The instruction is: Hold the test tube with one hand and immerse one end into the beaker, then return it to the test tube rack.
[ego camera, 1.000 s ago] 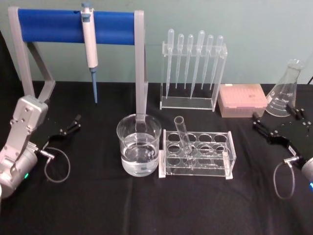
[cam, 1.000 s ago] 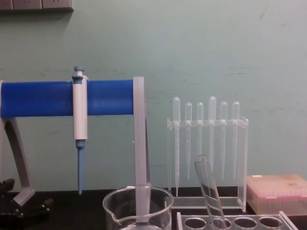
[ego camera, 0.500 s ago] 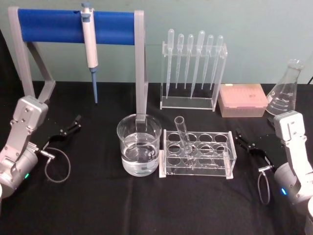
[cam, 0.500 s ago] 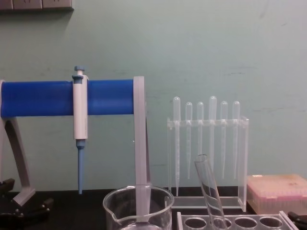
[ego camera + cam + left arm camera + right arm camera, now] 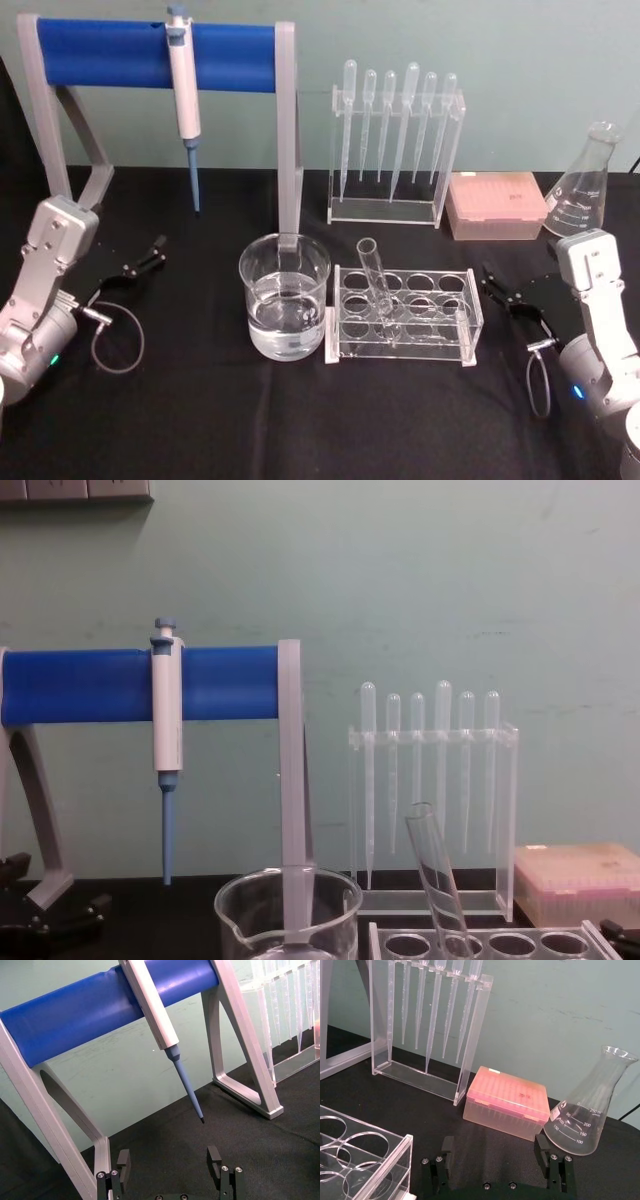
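Head view shows a black surface [image 5: 200,420] with the beaker [image 5: 284,295] near the centre, part filled with clear liquid, and just beside it at 3 o'clock a clear rack [image 5: 404,313] with round holes. The test tube [image 5: 377,283] stands in one of the rack's holes in the second column from the beaker, tilted so that its open top leans toward 11 o'clock; nothing grips it. In the chest view the same test tube [image 5: 437,878] rises at a slant above the rack's top, with the beaker's rim [image 5: 288,895] beside it. The left gripper [image 5: 146,254] lies out at 9 o'clock from the beaker, well apart from it, low over the surface; in the left wrist view its fingers [image 5: 123,1160] stand apart with nothing between them, pointed at the grey stand with the blue bar [image 5: 90,1007] and the hanging pipette tool [image 5: 165,1035]. The right gripper [image 5: 503,292] sits at 3 o'clock, near the rack's far end but not touching it; in the right wrist view its fingers [image 5: 540,1145] are spread wide and empty, facing the pink box [image 5: 507,1101] and the conical flask [image 5: 587,1110], with a corner of the rack nearby. Behind the rack, at 12 o'clock, a clear holder [image 5: 395,150] carries six thin droppers upright.
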